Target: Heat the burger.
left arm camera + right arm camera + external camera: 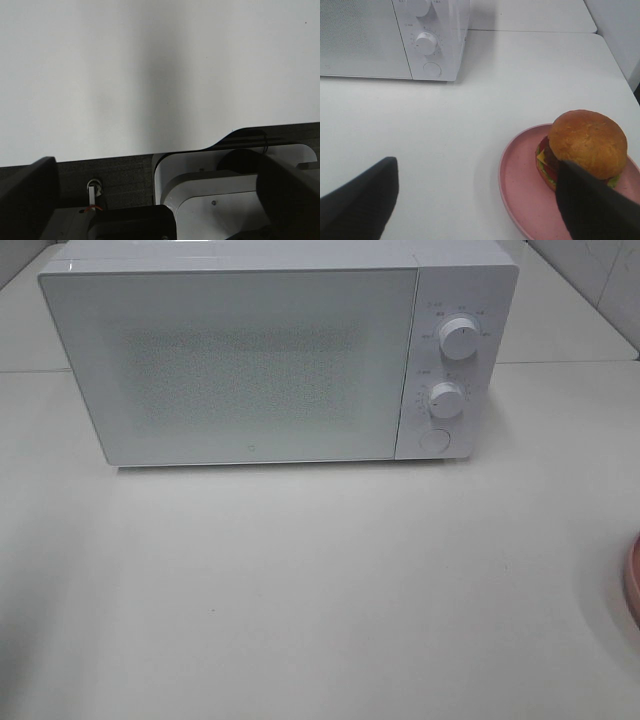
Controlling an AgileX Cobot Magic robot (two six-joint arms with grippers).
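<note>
The burger [585,142] has a golden-brown bun with tomato, cheese and lettuce at its edge. It sits on a round pink plate [522,182] in the right wrist view. My right gripper [476,165] is open and holds nothing; one dark finger [592,202] stands in front of the burger's near side, the other [362,200] over bare table. The white microwave [240,350] stands at the back of the table with its door shut. My left gripper [157,167] is open over the table edge and empty. Neither gripper shows in the exterior high view.
Two knobs [459,337] [447,399] and a round button [433,439] are on the microwave's right panel. Only a sliver of the pink plate [633,580] shows at the right edge of the exterior high view. A white robot base part [215,200] lies below the left gripper.
</note>
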